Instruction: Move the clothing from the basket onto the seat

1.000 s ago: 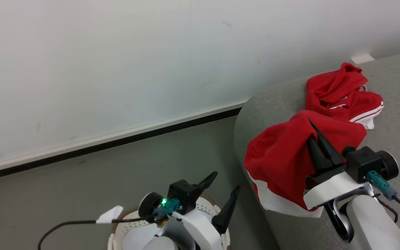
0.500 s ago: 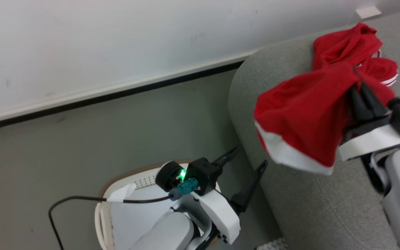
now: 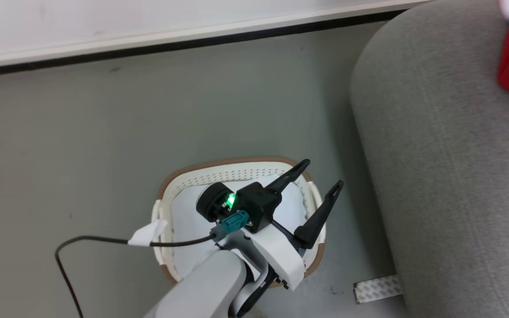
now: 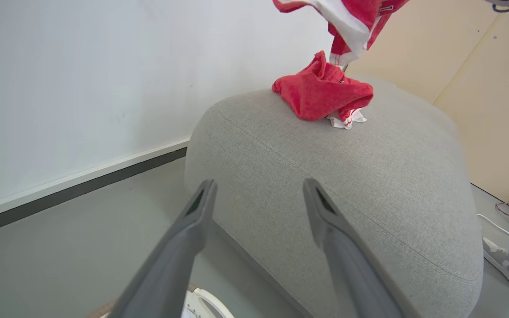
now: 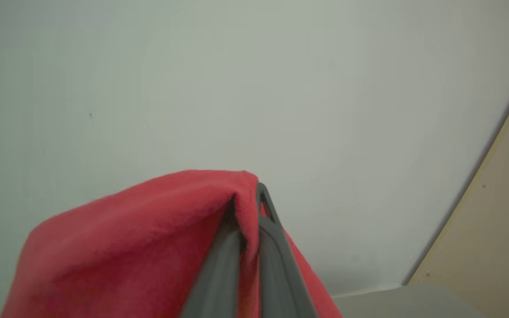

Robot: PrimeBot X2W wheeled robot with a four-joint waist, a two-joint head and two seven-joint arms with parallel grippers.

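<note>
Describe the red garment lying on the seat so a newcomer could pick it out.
Find the big light grey seat beside the white wall. On its top, toward the wall, sits a crumpled red garment with white trim poking out underneath. Unlike the other red garment hanging in the air above it, this one rests on the seat.

One red garment [image 4: 320, 90] sits crumpled on the rounded top of the big grey seat [image 4: 347, 176], with white trim poking out underneath. Higher up, a second red piece [image 5: 139, 229] hangs in the air with its white hem dangling, a fold pinched tight in the right gripper [image 5: 248, 198]. Down on the floor [image 3: 82, 132], just beside the seat, the oval white basket [image 3: 237, 159] stands upright: brown rim, perforated walls, pale cloth lining [image 3: 181, 234] inside.
</note>
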